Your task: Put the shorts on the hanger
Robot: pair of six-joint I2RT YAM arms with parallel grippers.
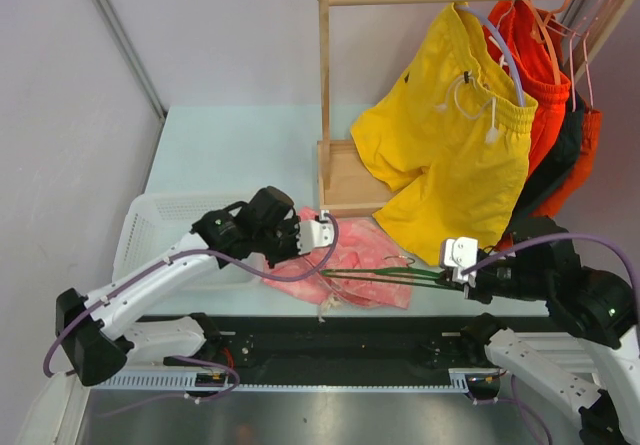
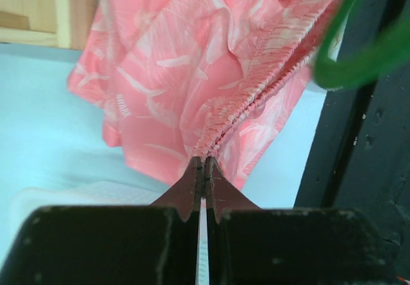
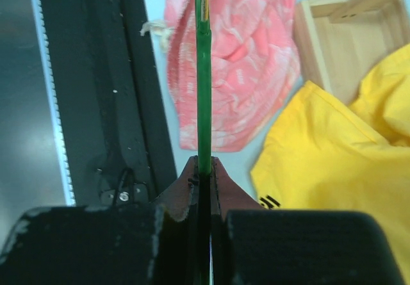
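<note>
The pink mottled shorts (image 1: 350, 260) lie crumpled on the table in front of the rack base. My left gripper (image 1: 318, 233) is shut on their gathered waistband (image 2: 246, 109) at the left side. The thin green hanger (image 1: 385, 275) lies level across the shorts, pointing left. My right gripper (image 1: 452, 273) is shut on its right end, and the green wire (image 3: 204, 93) runs straight out from between the fingers over the shorts (image 3: 237, 61). A green loop of the hanger (image 2: 359, 48) shows at the upper right of the left wrist view.
A wooden rack (image 1: 340, 180) stands behind, with yellow shorts (image 1: 455, 155) and orange-red shorts (image 1: 545, 75) hanging low beside my right arm. A white basket (image 1: 150, 230) sits at the left. A black rail (image 1: 340, 350) runs along the near table edge.
</note>
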